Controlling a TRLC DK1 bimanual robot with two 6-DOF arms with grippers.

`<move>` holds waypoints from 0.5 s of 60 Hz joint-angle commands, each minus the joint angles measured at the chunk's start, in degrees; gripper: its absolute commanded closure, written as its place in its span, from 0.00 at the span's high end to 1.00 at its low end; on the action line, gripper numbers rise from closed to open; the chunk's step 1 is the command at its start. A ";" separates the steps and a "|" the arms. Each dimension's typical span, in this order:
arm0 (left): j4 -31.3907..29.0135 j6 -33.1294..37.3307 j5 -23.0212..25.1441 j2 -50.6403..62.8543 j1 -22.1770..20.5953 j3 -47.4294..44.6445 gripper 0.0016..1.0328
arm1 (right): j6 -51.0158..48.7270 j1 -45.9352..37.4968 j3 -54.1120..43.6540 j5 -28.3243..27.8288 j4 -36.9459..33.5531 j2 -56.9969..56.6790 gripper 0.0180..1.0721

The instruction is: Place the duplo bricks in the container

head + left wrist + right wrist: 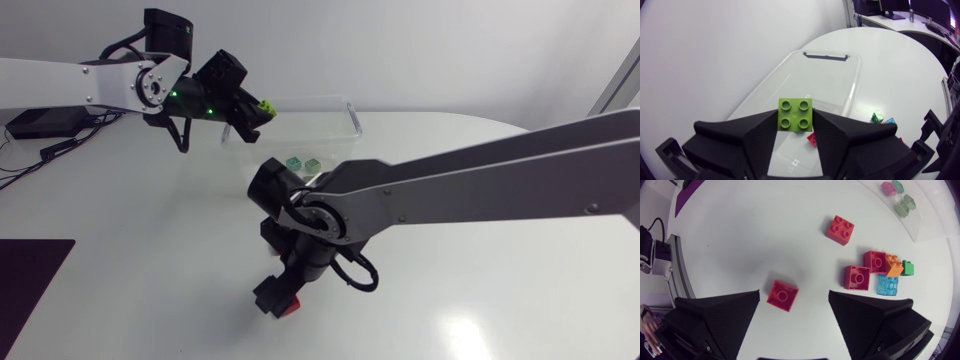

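Left tool [796,121] pinches green brick [795,114] above clear container [826,75].

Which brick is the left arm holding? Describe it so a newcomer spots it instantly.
Find the clear container at the table's far side. Above its end hangs the left end effector, shut on a lime-green four-stud brick, the only brick being gripped.
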 commanded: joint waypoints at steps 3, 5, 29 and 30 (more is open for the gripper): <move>1.69 -2.28 -0.79 2.55 0.23 3.03 0.69 | 2.03 0.66 1.82 -1.07 -1.81 2.69 0.95; 1.95 -2.54 -1.06 3.07 0.32 3.38 0.71 | 2.12 0.75 2.08 -1.51 -2.08 2.95 0.95; 2.48 -4.57 -2.29 1.67 1.55 3.11 0.84 | 4.23 3.74 3.67 -1.86 -4.62 7.08 0.89; 2.65 -4.57 -2.29 1.14 1.55 2.59 0.84 | 4.23 3.74 3.58 -1.77 -4.62 7.17 0.88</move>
